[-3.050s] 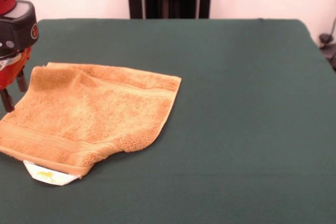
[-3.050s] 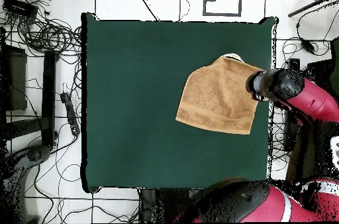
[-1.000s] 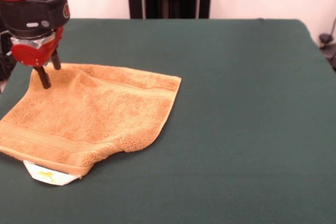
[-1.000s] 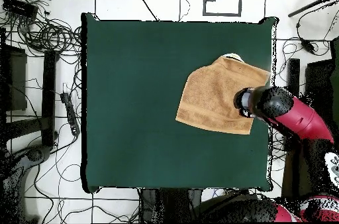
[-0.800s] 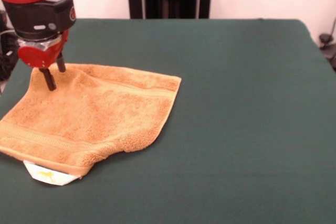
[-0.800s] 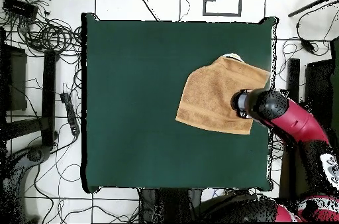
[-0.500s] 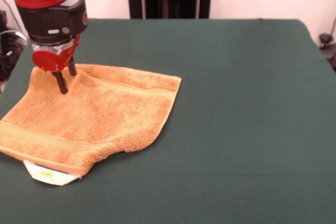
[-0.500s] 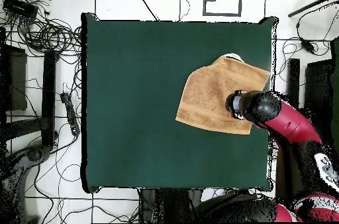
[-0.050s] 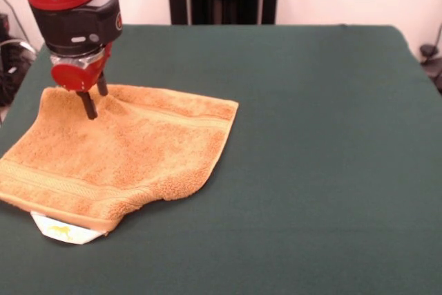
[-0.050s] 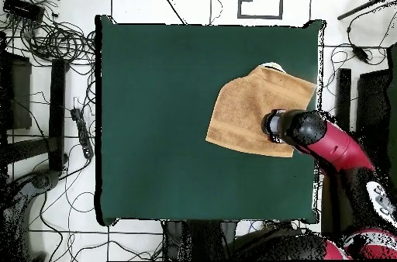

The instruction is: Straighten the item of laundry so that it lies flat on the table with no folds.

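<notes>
1. The towel [image 9: 114, 153] lies doubled over near one corner of the green tabletop [image 9: 318, 143], with its white tag [image 9: 65, 229] poking out from under the near edge.
2. We see the pincer [image 9: 94, 100] poised over the towel's far corner, its two fingers wide apart and holding nothing.
3. We judge that a pinch here could catch both layers at once, so a pull would drag the whole bundle rather than open the fold.
4. A grip on loose terry loops might also slip partway through a pull.
5. In the overhead view the towel [image 10: 260, 112] sits close to the tabletop's side edge, so cloth drawn that way could hang off.
6. We have wide bare felt toward the middle, which is the better direction for spreading.
</notes>
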### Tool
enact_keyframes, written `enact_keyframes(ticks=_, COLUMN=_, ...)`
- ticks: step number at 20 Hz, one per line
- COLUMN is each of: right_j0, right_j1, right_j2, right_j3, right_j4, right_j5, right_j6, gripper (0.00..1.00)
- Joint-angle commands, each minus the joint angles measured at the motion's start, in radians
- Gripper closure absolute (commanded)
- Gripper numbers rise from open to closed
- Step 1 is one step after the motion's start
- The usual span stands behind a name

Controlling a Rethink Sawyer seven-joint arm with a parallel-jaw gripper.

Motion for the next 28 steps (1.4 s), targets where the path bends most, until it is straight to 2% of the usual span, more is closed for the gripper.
enact_keyframes(ticks=1, right_j0=0.049, right_j1=0.016, right_j2=0.1, right_j3=0.109, right_j4=0.04, right_j5=-0.004, right_j6=0.035, gripper=0.0)
enact_keyframes(ticks=13, right_j0=0.065, right_j1=-0.041, right_j2=0.1, right_j3=0.213, right_j4=0.059, right_j5=-0.062, right_j6=0.079, gripper=0.0)
enact_keyframes(ticks=19, right_j0=0.062, right_j1=-0.014, right_j2=0.107, right_j3=0.255, right_j4=0.056, right_j5=-0.155, right_j6=0.094, gripper=0.0)
enact_keyframes(ticks=28, right_j0=0.055, right_j1=-0.013, right_j2=0.11, right_j3=0.28, right_j4=0.062, right_j5=-0.184, right_j6=0.086, gripper=0.0)
